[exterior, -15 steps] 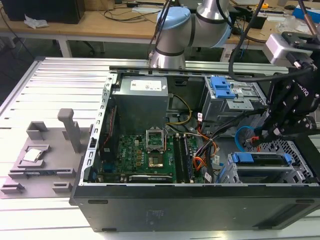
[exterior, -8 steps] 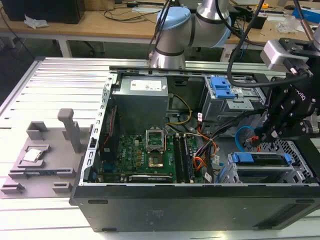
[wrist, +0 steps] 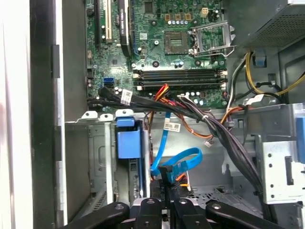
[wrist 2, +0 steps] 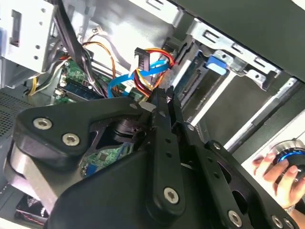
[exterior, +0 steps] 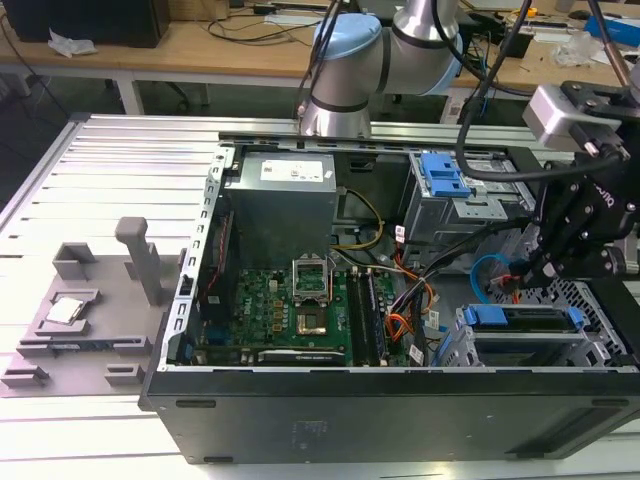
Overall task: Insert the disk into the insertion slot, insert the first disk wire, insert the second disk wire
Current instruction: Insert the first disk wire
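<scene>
The gripper [exterior: 522, 282] hangs inside the open computer case [exterior: 300, 420], at the exterior view's right, just above and behind the insertion slot [exterior: 603, 318]. The disk [exterior: 520, 321] already sits in that slot, in the lower right of the exterior view, its blue carrier facing outward. In the second wrist view the gripper [wrist 2: 164, 98] has its fingers [wrist 2: 159, 109] drawn close together. Whether they pinch anything cannot be told.

The first disk wire [wrist 2: 143, 56] rises just beyond the fingertips, its dark plug loose in the air and not seated in the disk. The second disk wire [wrist: 162, 143] curls in a loop right at the fingertips in the first wrist view, and it shows as a blue arc [exterior: 483, 268] just to the exterior view's left of the gripper. The motherboard [exterior: 290, 305] lies well apart, toward the centre of the exterior view.
</scene>
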### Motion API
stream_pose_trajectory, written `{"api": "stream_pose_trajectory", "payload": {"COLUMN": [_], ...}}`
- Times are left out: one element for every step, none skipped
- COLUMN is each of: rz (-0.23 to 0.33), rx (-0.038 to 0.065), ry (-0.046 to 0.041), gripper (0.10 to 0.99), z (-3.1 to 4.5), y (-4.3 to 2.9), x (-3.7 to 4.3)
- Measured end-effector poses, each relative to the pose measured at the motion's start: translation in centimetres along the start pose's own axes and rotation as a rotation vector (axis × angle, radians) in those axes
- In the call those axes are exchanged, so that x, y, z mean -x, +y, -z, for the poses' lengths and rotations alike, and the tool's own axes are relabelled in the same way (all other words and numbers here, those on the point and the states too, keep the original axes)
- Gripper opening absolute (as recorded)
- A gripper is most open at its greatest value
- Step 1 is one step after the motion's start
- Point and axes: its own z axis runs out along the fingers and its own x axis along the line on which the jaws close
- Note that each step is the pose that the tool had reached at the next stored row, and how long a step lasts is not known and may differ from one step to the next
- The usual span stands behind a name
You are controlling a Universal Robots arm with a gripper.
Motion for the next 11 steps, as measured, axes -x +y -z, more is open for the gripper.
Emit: {"api": "stream_pose_trajectory", "payload": {"rz": [0.000, 0.000, 0.000, 0.000, 0.000, 0.000, 0.000, 0.000, 0.000, 0.000, 0.000], "rx": [0.000, 0.000, 0.000, 0.001, 0.001, 0.001, 0.001, 0.001, 0.001, 0.001, 0.001], "ry": [0.0004, 0.0004, 0.0005, 0.0005, 0.0008, 0.0008, 0.0007, 0.0009, 0.0009, 0.0009, 0.0011], "gripper": [0.169, 0.169, 0.169, 0.169, 0.169, 0.169, 0.169, 0.169, 0.169, 0.169, 0.169], "z": [-0.06, -0.11, -0.17, -0.22, -0.30, -0.37, -0.43, -0.48, -0.53, -0.60, -0.65], "y": [-0.09, -0.18, -0.42, -0.63, -0.82, -0.86, -0.89, -0.93, -0.98, -1.08, -1.22], "x": [-0.28, -0.42, -0.53, -0.57, -0.68, -0.77, -0.88, -1.04, -1.18, -1.36, -1.44]}}
